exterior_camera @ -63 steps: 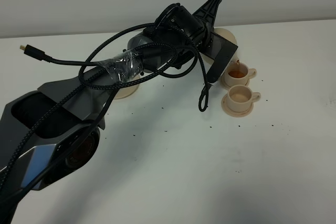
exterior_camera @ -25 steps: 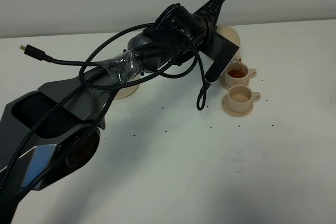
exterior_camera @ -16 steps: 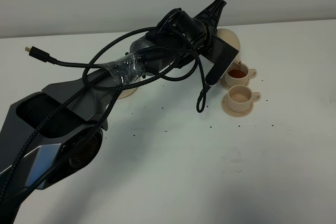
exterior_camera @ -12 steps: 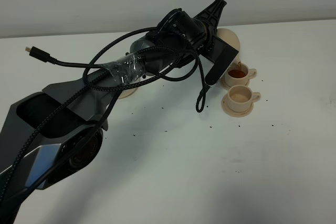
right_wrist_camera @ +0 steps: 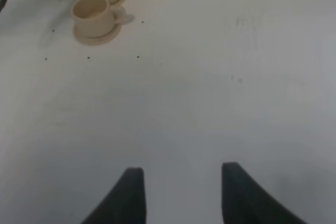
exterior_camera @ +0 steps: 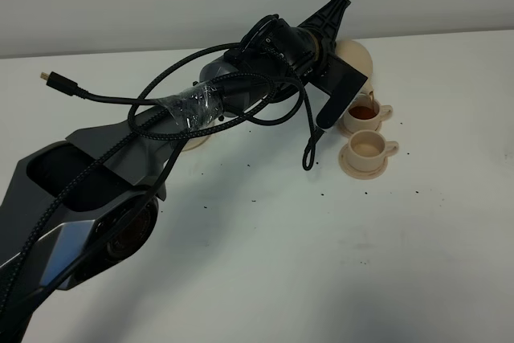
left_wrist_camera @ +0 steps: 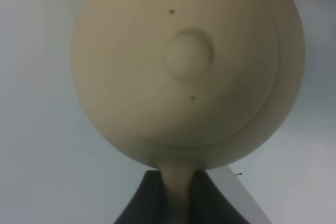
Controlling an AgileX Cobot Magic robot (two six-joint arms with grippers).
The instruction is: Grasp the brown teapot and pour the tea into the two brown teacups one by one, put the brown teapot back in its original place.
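The brown teapot (exterior_camera: 358,57) hangs tilted over the far teacup (exterior_camera: 366,114), and a thin stream of tea runs from its spout into that cup, which holds dark tea. My left gripper (exterior_camera: 333,34) is shut on the teapot's loop handle. In the left wrist view the teapot (left_wrist_camera: 184,66) fills the picture, lid knob facing the camera, with the handle between the fingers of the left gripper (left_wrist_camera: 178,205). The near teacup (exterior_camera: 367,148) stands on its saucer right in front, looking pale inside. My right gripper (right_wrist_camera: 184,192) is open over bare table, well away from the two teacups (right_wrist_camera: 96,11).
A round tan saucer (exterior_camera: 195,141) lies partly hidden under the left arm. A loose black cable with a plug (exterior_camera: 50,78) arcs off the arm, and a loop of it (exterior_camera: 309,154) dangles just left of the cups. Small dark specks dot the white table (exterior_camera: 337,263).
The left arm and teapot have shifted slightly to the right over the far cup. The tea stream keeps running into it. The cups have not moved.
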